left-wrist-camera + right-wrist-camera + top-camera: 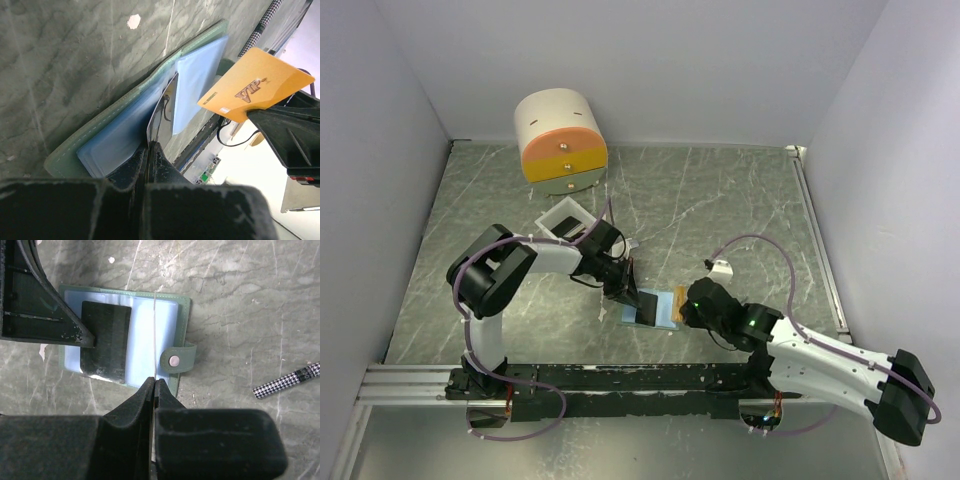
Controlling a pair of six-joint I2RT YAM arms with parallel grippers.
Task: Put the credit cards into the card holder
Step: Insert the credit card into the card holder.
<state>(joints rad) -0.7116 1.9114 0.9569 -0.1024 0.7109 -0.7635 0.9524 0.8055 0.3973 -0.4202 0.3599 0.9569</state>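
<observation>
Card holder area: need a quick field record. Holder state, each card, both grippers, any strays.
card holder: open flat on the table, pale blue inside up
dark card: over one half of the holder; in a pocket or not, cannot tell
orange card: above the holder, not inserted
left gripper: shut on dark card's edge
right gripper: shut on orange card
stray: houndstooth stick, apart from the holder

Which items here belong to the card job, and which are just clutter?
Job:
- card holder, open
- dark card, in left tool
- orange card, in right tool

Clutter:
- white box
- cream drawer cylinder
- houndstooth stick
</observation>
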